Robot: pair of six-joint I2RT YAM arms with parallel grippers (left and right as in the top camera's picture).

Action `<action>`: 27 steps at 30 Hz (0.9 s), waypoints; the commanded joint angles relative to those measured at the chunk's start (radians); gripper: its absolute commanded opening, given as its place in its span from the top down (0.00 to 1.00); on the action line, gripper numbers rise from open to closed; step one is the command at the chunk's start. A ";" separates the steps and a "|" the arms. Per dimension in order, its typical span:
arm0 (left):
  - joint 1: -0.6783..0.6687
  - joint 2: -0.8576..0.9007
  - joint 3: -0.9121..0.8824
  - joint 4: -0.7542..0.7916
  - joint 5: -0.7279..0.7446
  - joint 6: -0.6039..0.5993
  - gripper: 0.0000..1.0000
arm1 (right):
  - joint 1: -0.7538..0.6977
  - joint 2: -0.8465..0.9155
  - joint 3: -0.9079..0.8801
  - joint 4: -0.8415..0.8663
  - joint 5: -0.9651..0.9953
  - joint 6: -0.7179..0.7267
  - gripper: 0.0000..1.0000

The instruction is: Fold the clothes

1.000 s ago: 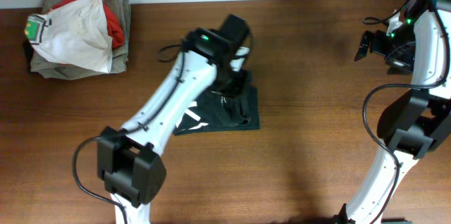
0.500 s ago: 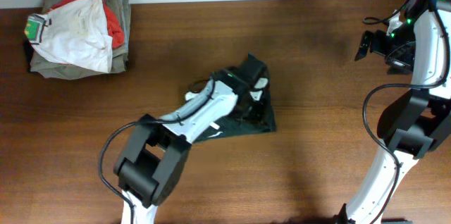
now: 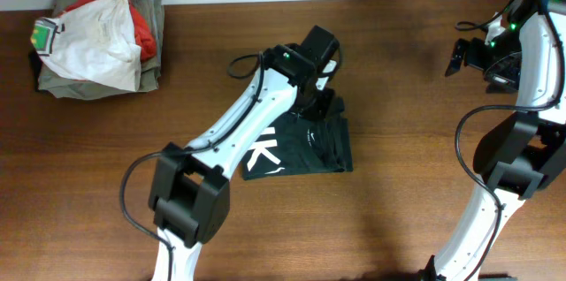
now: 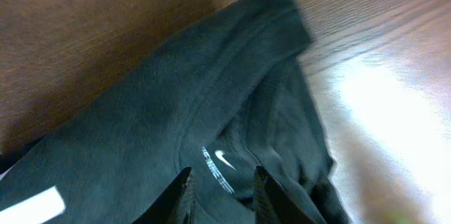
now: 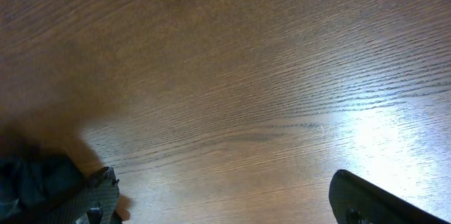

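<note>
The black shirt [image 3: 305,144] lies folded small on the table, mid-centre, with white lettering [image 3: 263,153] on its left part. In the left wrist view the shirt [image 4: 141,125] fills much of the frame, its collar and white neck label [image 4: 224,162] showing. My left gripper [image 3: 323,104] is at the shirt's far edge; its fingers [image 4: 222,196] are apart, with nothing between them. My right gripper [image 3: 460,56] is far right and raised, open and empty over bare wood [image 5: 225,203].
A pile of folded garments [image 3: 97,38], white with a green tag on top of red and olive-grey ones, sits at the far left corner. The right arm's base [image 3: 413,279] stands at the near edge, right of centre.
The left arm swung down over the shirt and back up toward the far side. The shirt shifted a little to the right and now lies flatter. The right arm has not moved.
</note>
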State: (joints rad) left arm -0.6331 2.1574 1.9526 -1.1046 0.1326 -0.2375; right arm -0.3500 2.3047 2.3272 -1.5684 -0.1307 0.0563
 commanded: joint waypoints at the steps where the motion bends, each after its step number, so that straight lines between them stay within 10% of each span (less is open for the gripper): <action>1: -0.025 0.112 0.012 0.028 0.048 -0.004 0.76 | 0.003 -0.013 0.012 -0.002 0.008 0.008 0.01; 11: -0.082 0.216 0.013 0.326 0.089 -0.016 0.70 | 0.003 -0.013 0.012 -0.002 0.008 0.008 0.01; 19: -0.045 0.119 0.476 -0.264 0.053 -0.015 0.52 | 0.003 -0.013 0.012 -0.002 0.008 0.008 0.01; 24: -0.069 0.120 0.261 -0.336 0.065 -0.016 0.94 | 0.003 -0.013 0.012 -0.002 0.008 0.008 0.01; 27: -0.109 0.120 0.063 -0.136 0.174 -0.016 0.96 | 0.003 -0.013 0.012 -0.002 0.008 0.008 0.01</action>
State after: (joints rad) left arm -0.7109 2.2795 2.1227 -1.3209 0.2176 -0.2543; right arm -0.3500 2.3047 2.3272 -1.5692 -0.1310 0.0559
